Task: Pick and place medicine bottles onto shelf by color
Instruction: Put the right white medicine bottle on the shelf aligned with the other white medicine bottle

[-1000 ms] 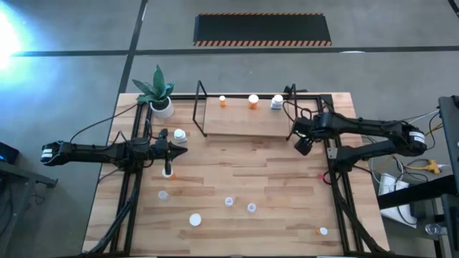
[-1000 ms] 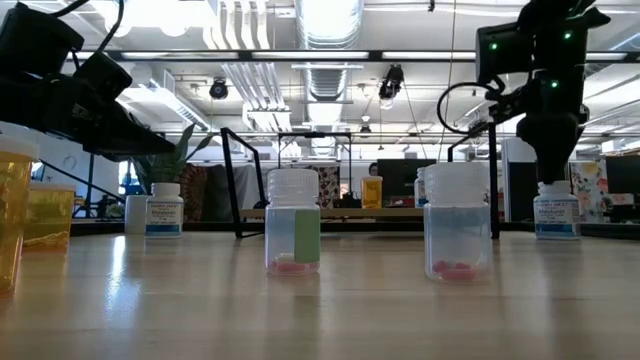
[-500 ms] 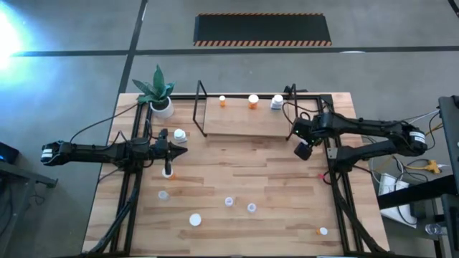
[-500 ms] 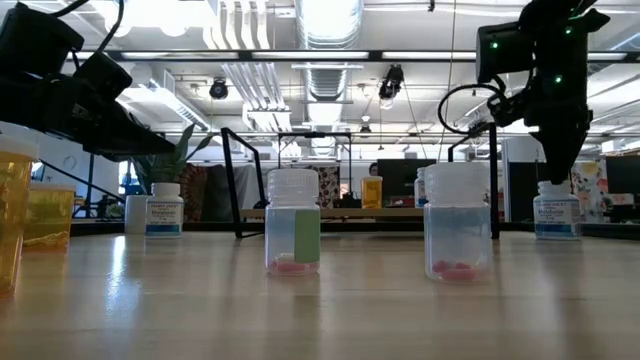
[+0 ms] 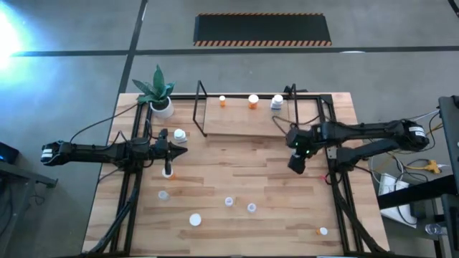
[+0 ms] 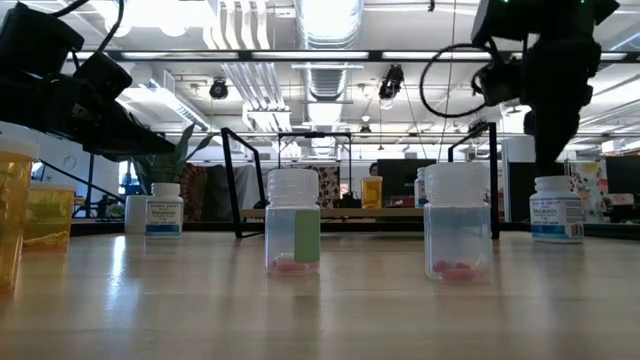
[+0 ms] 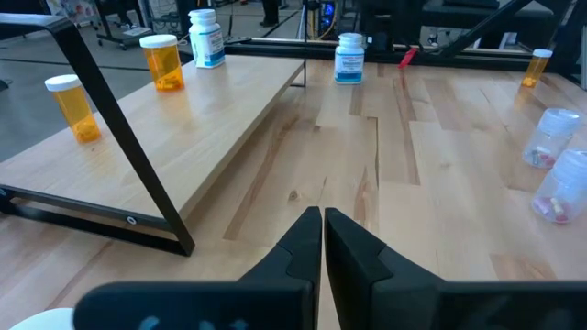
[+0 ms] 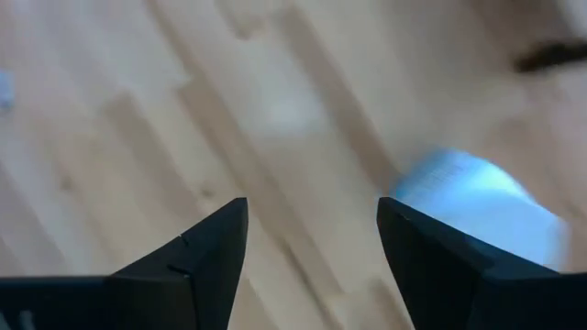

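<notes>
The shelf (image 5: 240, 118) stands at the table's far middle and bears two orange bottles (image 5: 253, 101) and a white bottle (image 5: 277, 102). My right gripper (image 5: 295, 165) is open and empty above the bare tabletop, near the shelf's right end. A white bottle with a blue label (image 6: 556, 208) stands on its base on the table close by; it shows blurred in the right wrist view (image 8: 477, 206). My left gripper (image 5: 183, 149) is shut and empty, between a white bottle (image 5: 179, 135) and an orange bottle (image 5: 167, 170).
Clear bottles (image 5: 163, 194), (image 5: 229, 201), (image 5: 252, 208) and a white-capped bottle (image 5: 195, 219) stand near the front edge. An orange bottle (image 5: 323, 231) is at the front right. A potted plant (image 5: 159, 97) stands at the far left corner.
My right gripper has gone from beside the shelf's right end toward the table's near edge and a little left, tipping as it went. The white blue-labelled bottle has stayed standing on the table.
</notes>
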